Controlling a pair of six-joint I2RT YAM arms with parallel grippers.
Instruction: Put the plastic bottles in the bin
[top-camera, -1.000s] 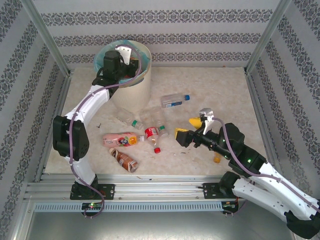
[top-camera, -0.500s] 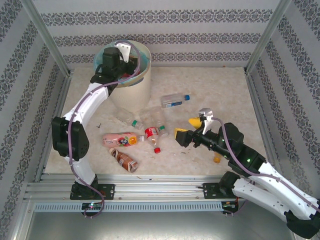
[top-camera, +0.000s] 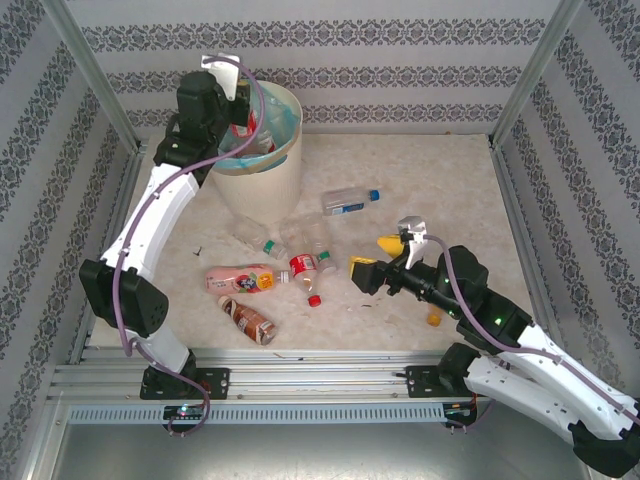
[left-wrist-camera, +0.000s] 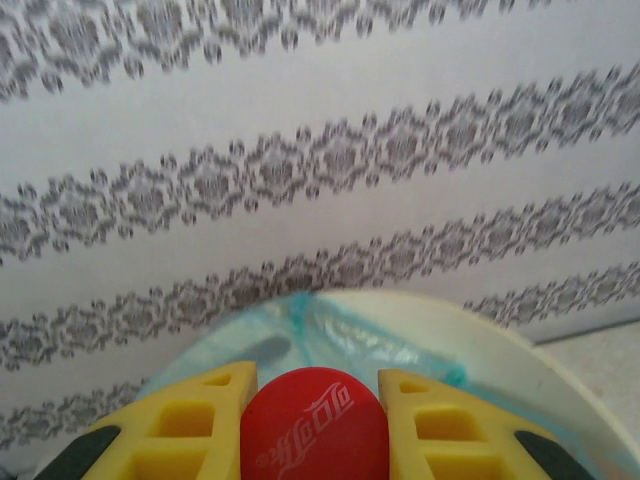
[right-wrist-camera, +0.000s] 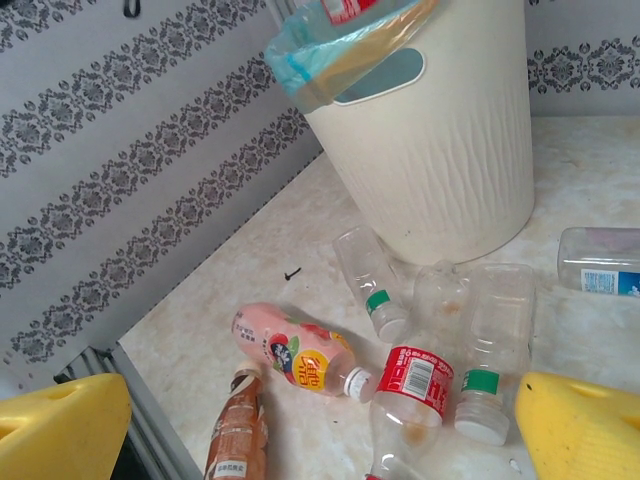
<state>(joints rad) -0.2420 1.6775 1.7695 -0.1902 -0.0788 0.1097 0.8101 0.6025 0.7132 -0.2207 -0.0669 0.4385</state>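
Raised since the earlier frame: left gripper (top-camera: 246, 118), now above the rim of the round cream plastic bin (top-camera: 262, 178), turquoise-lined, clamped on a red-capped plastic bottle (left-wrist-camera: 313, 432). Right gripper (top-camera: 376, 254): jaws wide, empty, beside loose bottles (right-wrist-camera: 300, 360) lying on the speckled table (top-camera: 440, 190).

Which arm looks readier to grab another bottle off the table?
Probably right: the right gripper hangs open beside the loose bottles; the left gripper is at the bin, shut on a red-capped bottle.
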